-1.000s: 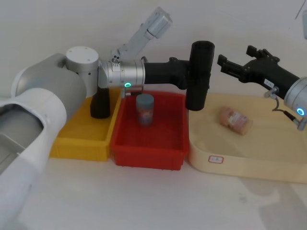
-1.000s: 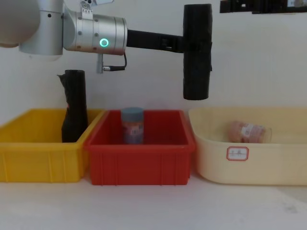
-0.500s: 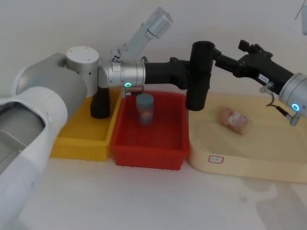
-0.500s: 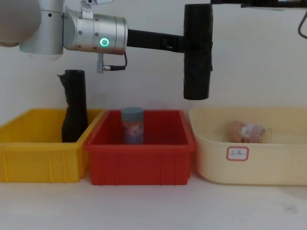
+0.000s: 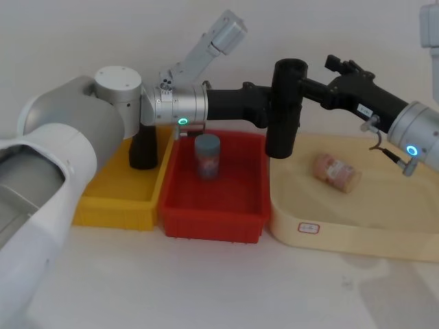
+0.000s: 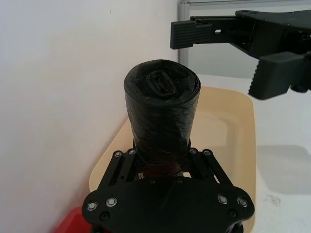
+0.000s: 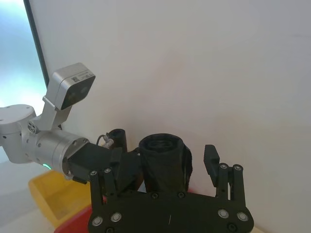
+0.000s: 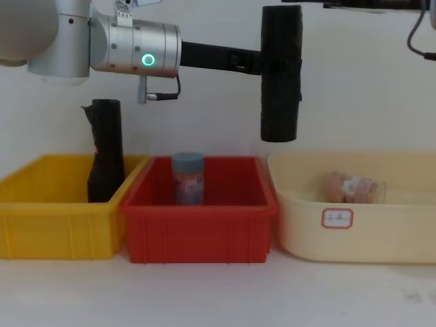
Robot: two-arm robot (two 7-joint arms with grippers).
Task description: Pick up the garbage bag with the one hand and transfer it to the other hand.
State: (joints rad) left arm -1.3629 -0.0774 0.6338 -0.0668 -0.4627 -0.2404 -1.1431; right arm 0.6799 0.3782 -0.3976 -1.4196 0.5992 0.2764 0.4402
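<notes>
The green-ringed left black gripper (image 5: 269,110) holds the thick black plastic garbage bag roll (image 5: 280,137) upright aloft, jaws clamped; the blue-ringed right black gripper (image 5: 311,86) flanks its top, jaws apart.

a robot lab bench: a bare white wall (image 5: 103,34) behind a plain white table (image 5: 206,288), a red sorting bin (image 5: 212,219) with a yellow bin (image 5: 110,209) touching its left side and a labelled cream tub (image 5: 357,240) at its right.

Jar (image 5: 207,156) in bin (image 5: 212,223); garbage bag (image 5: 282,136) aloft
</notes>
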